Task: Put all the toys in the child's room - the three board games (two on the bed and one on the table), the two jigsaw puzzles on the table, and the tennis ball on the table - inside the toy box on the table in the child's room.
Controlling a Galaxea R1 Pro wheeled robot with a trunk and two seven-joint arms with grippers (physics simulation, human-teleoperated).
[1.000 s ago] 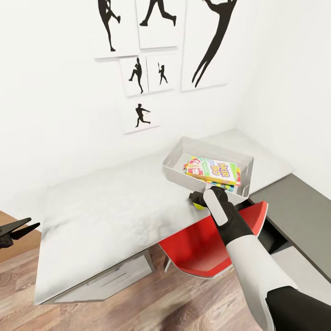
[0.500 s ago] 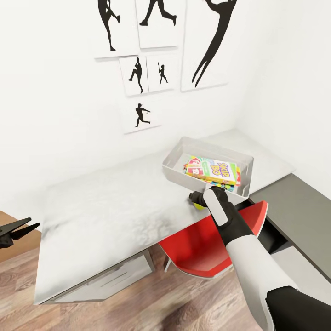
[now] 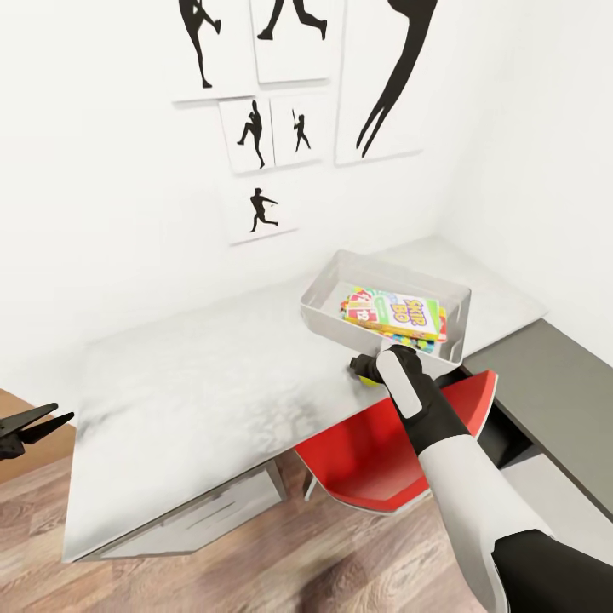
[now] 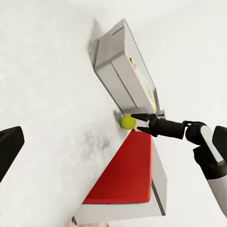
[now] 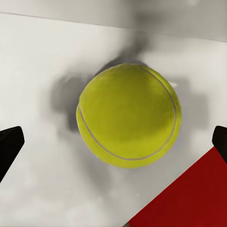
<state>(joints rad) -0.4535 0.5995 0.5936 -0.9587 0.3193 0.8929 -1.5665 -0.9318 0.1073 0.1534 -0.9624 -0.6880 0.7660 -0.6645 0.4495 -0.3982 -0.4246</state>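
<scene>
The table [image 3: 196,375] is a long pale grey-white desk set against the white wall, with white drawer fronts under its near edge and a red chair [image 3: 375,460] tucked beneath it. At the desk's far right end sits the toy box [image 3: 328,319], a shallow light-grey tray with flared sides and a rolled rim. Inside it lies a stack of flat toys; the top one is a board game [image 3: 396,313] with a green border and large lettering, and bright puzzle-pattern edges peek out below it.

The tennis ball [image 5: 128,116] is small, yellow-green and fuzzy, with a pale curved seam. It rests on the desk top at the front edge, just outside the toy box's near wall, above the red chair.

The right arm reaches forward from the lower right in the head view, its white forearm and black wrist angled towards the box. The right gripper [image 3: 368,372] is at the ball, fingers spread wide with one on either side of it; in the wrist view both dark fingertips [image 5: 9,144] stand clear of the ball's surface, so nothing is grasped.

The left gripper [image 3: 34,423] hangs off the desk's left end over the wood floor, its two fingers parted and holding nothing.
</scene>
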